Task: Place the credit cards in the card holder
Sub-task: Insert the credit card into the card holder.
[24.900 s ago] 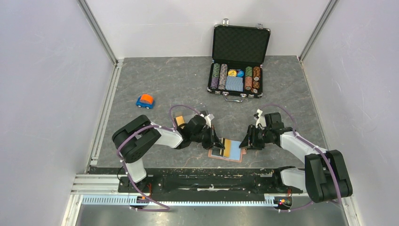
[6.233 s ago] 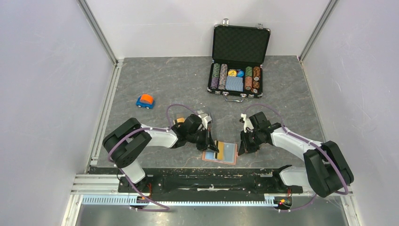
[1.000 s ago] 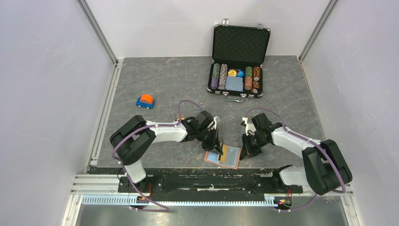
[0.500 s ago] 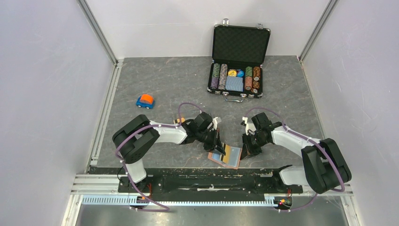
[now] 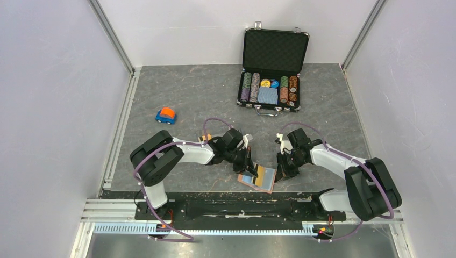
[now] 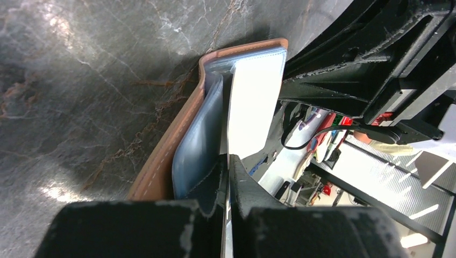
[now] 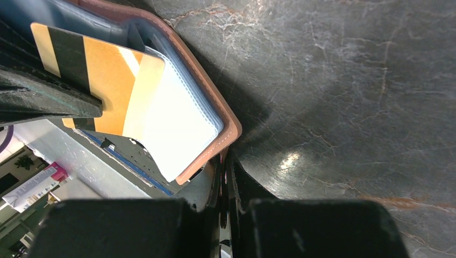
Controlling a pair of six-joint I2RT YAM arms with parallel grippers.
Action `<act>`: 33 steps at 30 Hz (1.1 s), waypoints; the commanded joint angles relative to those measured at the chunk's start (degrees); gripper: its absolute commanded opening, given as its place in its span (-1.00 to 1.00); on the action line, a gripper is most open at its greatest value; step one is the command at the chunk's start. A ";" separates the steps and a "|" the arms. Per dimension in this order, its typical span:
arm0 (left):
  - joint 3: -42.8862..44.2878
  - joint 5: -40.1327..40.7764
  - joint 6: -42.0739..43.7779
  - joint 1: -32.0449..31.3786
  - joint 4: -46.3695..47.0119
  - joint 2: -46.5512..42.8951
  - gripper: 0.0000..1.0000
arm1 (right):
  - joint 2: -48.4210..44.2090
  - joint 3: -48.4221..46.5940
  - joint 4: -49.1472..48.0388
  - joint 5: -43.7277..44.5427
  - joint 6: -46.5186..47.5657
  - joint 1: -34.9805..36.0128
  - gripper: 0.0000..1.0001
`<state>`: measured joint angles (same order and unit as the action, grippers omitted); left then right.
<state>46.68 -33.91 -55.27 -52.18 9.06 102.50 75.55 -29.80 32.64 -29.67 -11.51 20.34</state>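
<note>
So we're mid-insertion here. The left gripper [image 6: 226,161] is pinching a gold-orange credit card [image 7: 102,80] with a black stripe, and the card's far end is already down among the clear sleeves of the card holder [image 7: 215,115]. The holder lies open on the tabletop [image 5: 204,91] near the front edge, right between the two arms. The right gripper [image 7: 223,161] has its fingers squeezed together, and it looks clamped on the holder's brown rim to steady it, though the exact contact is hard to see.

My guess for the next move: slide the card deeper along the sleeve, keeping it flat so it doesn't bow or jam, while the right side holds the wallet down. Only then let go.

Counting: one card holder and one card in hand. There also seems to be a second gold-orange card [image 5: 203,138] peeking out behind the left arm. I can't spot any black cards. There's also one open poker-chip case [image 5: 274,75] at the back and one little toy car [image 5: 166,115].
</note>
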 commanded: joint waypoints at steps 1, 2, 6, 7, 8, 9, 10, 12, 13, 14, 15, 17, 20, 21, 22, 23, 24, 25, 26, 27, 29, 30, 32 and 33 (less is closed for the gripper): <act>2.31 2.35 2.14 -0.46 -2.75 0.47 -0.87 | 0.91 -0.87 -2.65 4.45 2.70 -0.51 -1.00; 2.65 2.80 2.54 -0.46 -3.87 0.52 -0.87 | 0.90 -0.95 -2.67 4.45 2.69 -0.46 -1.00; 4.11 3.82 4.46 -0.51 -8.11 0.54 -0.87 | 1.08 -1.29 -2.58 4.49 2.65 -0.47 -1.00; 4.25 3.94 4.78 -0.51 -8.67 0.41 -0.88 | 1.08 -1.40 -2.58 4.63 2.57 -0.45 -1.00; 4.38 4.02 5.07 -0.50 -8.66 0.13 -0.88 | 1.06 -1.48 -2.48 4.84 2.54 -0.47 -1.00; 4.44 4.55 5.16 -0.59 -10.52 -0.33 -0.89 | 1.07 -1.61 -2.40 5.05 2.57 -0.47 -1.00; 4.48 4.85 5.23 -0.52 -11.16 -0.78 -0.89 | 1.04 -1.81 -2.26 5.14 2.57 -0.57 -1.00; 4.96 6.41 5.90 -0.51 -13.37 -1.75 -0.89 | 0.94 -2.38 -1.84 5.50 2.65 -0.56 -1.00; 5.44 7.26 6.40 -0.55 -14.91 -2.05 -0.90 | 0.63 -2.72 -1.59 5.67 2.63 -0.57 -0.98; 5.76 7.87 6.84 -0.55 -15.94 -2.39 -0.89 | 0.46 -3.08 -1.15 5.99 2.67 -0.56 -0.85; 6.03 8.51 7.16 -0.53 -16.78 -2.54 -0.90 | -0.03 -3.50 -0.69 6.20 2.65 -0.54 -0.66; 6.15 8.93 7.36 -0.54 -17.15 -2.74 -0.89 | -1.16 -4.48 0.14 6.68 2.69 -0.56 -0.37; 6.19 8.61 7.36 -0.55 -16.74 -2.23 -0.89 | -3.18 -5.47 1.12 6.86 2.70 -0.57 -0.05; 6.17 8.37 7.28 -0.55 -16.39 -2.05 -0.89 | -3.64 -5.59 1.21 6.58 2.64 -0.56 -0.01; 6.07 8.07 7.20 -0.55 -15.92 -1.80 -0.88 | -3.95 -5.54 1.24 6.03 2.67 -0.52 0.05; 5.98 7.62 6.98 -0.57 -15.36 -1.58 -0.88 | -4.23 -5.33 1.09 5.61 2.64 -0.57 0.07; 5.84 7.28 6.67 -0.63 -14.77 -1.35 -0.88 | -4.19 -5.08 1.04 5.22 2.64 -0.56 0.08; 5.72 6.91 6.50 -0.64 -14.18 -1.06 -0.87 | -4.09 -4.85 1.02 5.11 2.66 -0.56 0.09; 5.70 6.54 6.32 -0.62 -13.74 -0.84 -0.86 | -3.85 -4.43 0.95 5.03 2.68 -0.54 0.08; 5.71 6.36 6.23 -0.63 -13.57 -0.58 -0.86 | -3.76 -4.10 0.88 5.03 2.68 -0.56 0.07; 5.79 6.22 6.15 -0.66 -13.45 -0.25 -0.86 | -3.95 -3.62 0.84 5.06 2.52 -0.56 0.03; 5.85 6.23 6.13 -0.68 -13.43 -0.15 -0.86 | -4.11 -3.53 1.03 5.42 2.46 -0.56 -0.01; 5.98 6.36 6.14 -0.70 -13.66 -0.01 -0.87 | -4.45 -3.57 1.82 7.15 1.99 -0.62 -0.14; 6.06 6.50 6.21 -0.71 -13.84 0.03 -0.88 | -4.77 -3.51 2.01 7.79 1.85 -0.61 -0.20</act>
<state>51.81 -28.67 -50.98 -52.27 -4.99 101.03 72.44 -33.17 35.24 -23.88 -9.37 20.01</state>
